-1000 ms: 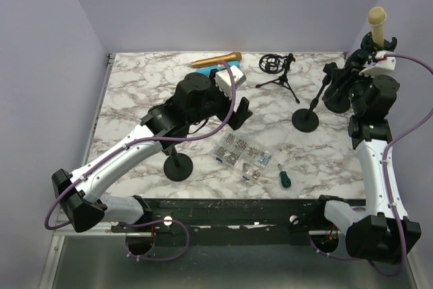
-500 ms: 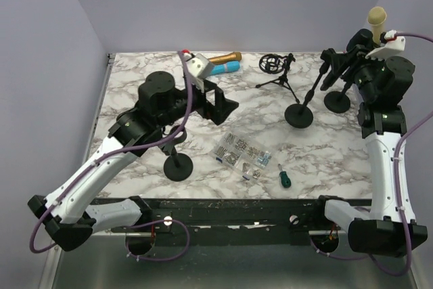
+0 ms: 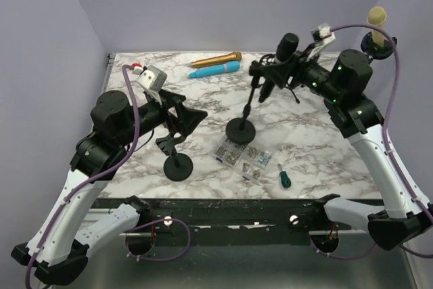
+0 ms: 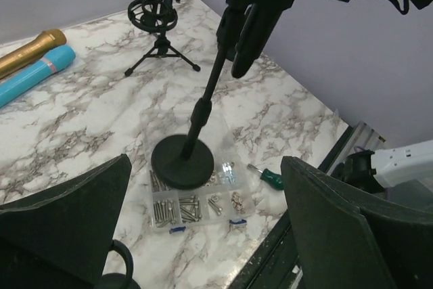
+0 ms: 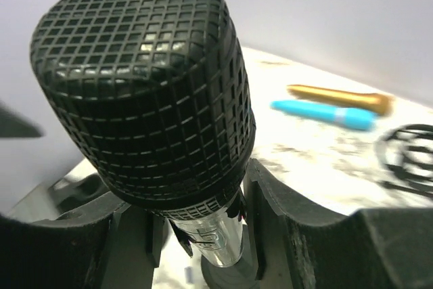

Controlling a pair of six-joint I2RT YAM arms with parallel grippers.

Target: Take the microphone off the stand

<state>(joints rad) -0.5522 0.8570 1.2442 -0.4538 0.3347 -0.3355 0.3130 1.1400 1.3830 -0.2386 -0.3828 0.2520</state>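
Note:
A black microphone [image 3: 287, 47] with a grille head [image 5: 145, 86] sits in the clip of a black round-base stand [image 3: 241, 129]. My right gripper [image 3: 295, 64] is shut on the microphone just below the head, fingers [image 5: 287, 225] on both sides. The stand leans, and its base [image 4: 183, 162] overlaps the far edge of a clear screw box [image 4: 196, 206]; I cannot tell if the base rests there or hangs. My left gripper [image 3: 184, 114] is open and empty, held above the table left of the stand, its wide jaws framing the stand in the left wrist view [image 4: 216, 235].
A second black stand [image 3: 178, 166] is below my left gripper. A gold microphone [image 3: 216, 59] and a blue one [image 3: 214, 69] lie at the back. A tripod with a ring mount [image 4: 157, 21], a green screwdriver [image 3: 284, 178] and a cream microphone [image 3: 377, 21] at back right.
My right arm has swung left, carrying the microphone and its stand from the back right to the table's middle. My left arm has drawn back to the left and risen, jaws open.

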